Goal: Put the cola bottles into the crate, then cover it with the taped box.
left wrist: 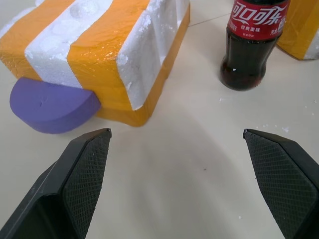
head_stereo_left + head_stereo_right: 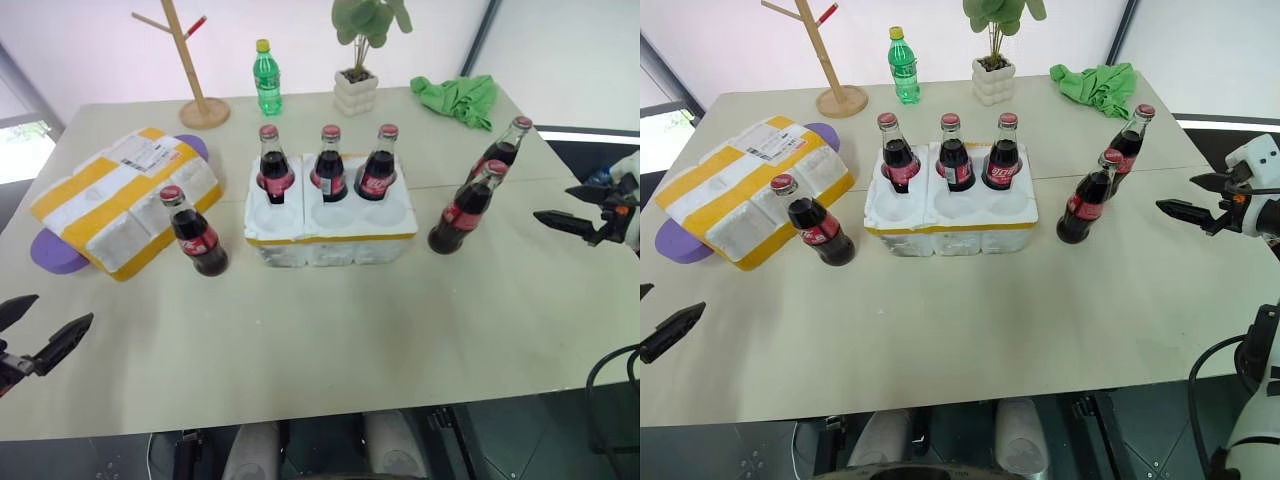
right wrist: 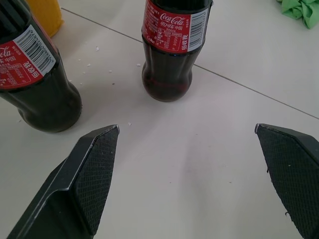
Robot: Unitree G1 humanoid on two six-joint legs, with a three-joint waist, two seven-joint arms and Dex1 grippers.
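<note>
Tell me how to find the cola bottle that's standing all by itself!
Start at the white crate in the middle of the table, with three cola bottles in its far wells. Look to its left, toward the taped box. The lone cola bottle stands on the table between them, while the other two loose bottles stand together on the crate's right.

Crate (image 2: 330,235) mid-tabletop, three cola bottles (image 2: 330,165) in its rear wells; taped box (image 2: 120,195) toward left edge; two bottles (image 2: 470,205) toward right edge.
</note>
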